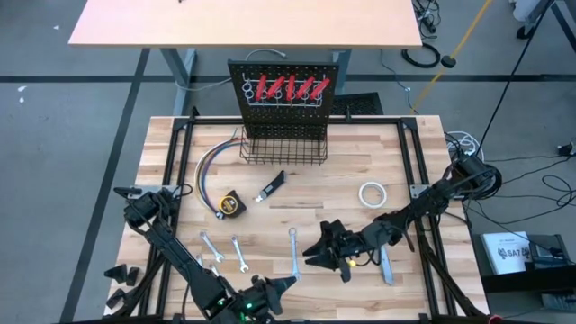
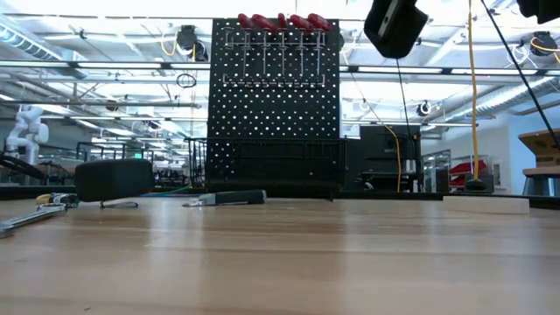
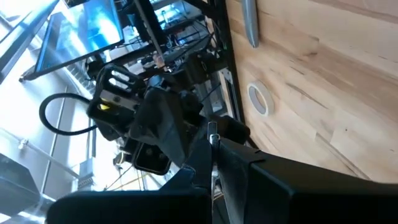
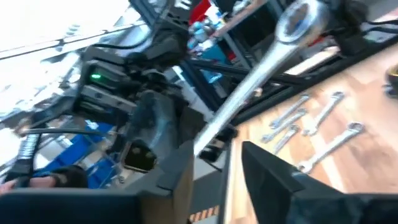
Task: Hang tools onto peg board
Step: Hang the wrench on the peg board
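The right gripper (image 1: 326, 249), raised over the table's front, is near a long silver wrench (image 4: 267, 68), its fingers part-open; next it needs carrying to the black perforated peg board (image 1: 286, 94). The left gripper (image 1: 270, 290) is holding the wrench.

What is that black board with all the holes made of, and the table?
The peg board looks like black-painted metal: thin, stiff, with neat rows of punched holes. The table looks like pale wood: joined planks with grain lines and a smooth, slightly shiny finish. I can't be fully sure from looks alone.
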`<action>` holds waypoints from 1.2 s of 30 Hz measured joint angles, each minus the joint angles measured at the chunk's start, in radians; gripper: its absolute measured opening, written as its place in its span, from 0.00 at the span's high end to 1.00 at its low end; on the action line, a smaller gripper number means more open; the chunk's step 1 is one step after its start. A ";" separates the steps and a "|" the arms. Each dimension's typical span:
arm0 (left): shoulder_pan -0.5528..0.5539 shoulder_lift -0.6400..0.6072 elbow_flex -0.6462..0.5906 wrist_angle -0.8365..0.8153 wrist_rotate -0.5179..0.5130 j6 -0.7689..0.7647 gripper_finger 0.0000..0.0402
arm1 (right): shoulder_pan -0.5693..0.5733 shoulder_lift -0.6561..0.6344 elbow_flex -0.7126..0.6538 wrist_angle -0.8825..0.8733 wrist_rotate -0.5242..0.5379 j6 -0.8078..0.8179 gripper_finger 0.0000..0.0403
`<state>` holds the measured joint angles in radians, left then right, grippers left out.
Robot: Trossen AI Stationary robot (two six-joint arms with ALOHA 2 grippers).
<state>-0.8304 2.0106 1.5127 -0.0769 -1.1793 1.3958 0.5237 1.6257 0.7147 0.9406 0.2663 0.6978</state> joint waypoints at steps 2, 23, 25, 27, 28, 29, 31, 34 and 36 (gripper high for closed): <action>0.004 0.000 0.000 0.000 0.000 -0.001 0.97 | -0.006 0.001 0.000 -0.001 0.022 -0.002 0.62; 0.036 0.000 0.000 -0.004 0.044 0.003 0.97 | -0.092 0.000 0.061 -0.009 -0.083 -0.003 0.60; 0.037 0.000 -0.001 -0.005 0.040 0.025 0.97 | -0.092 0.004 0.061 -0.009 -0.085 -0.003 0.61; 0.039 0.000 -0.001 -0.005 0.026 0.043 0.97 | -0.090 0.013 0.062 -0.009 -0.093 -0.003 0.61; 0.039 0.000 -0.001 -0.005 0.026 0.047 0.97 | -0.090 0.019 0.062 -0.009 -0.094 -0.003 0.61; 0.039 0.001 -0.001 -0.004 0.026 0.047 0.97 | -0.089 0.025 0.062 -0.009 -0.094 -0.002 0.61; 0.040 0.001 -0.001 -0.004 0.026 0.047 0.97 | -0.089 0.037 0.062 -0.008 -0.094 0.011 0.61; 0.044 0.001 -0.001 -0.005 0.026 0.050 0.97 | -0.090 0.056 0.062 0.009 -0.093 0.015 0.61; 0.047 0.001 -0.001 -0.004 0.026 0.050 0.97 | -0.090 0.060 0.062 0.020 -0.092 0.007 0.61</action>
<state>-0.7831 2.0113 1.5116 -0.0807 -1.1536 1.4456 0.4339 1.6852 0.7765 0.9607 0.1747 0.7053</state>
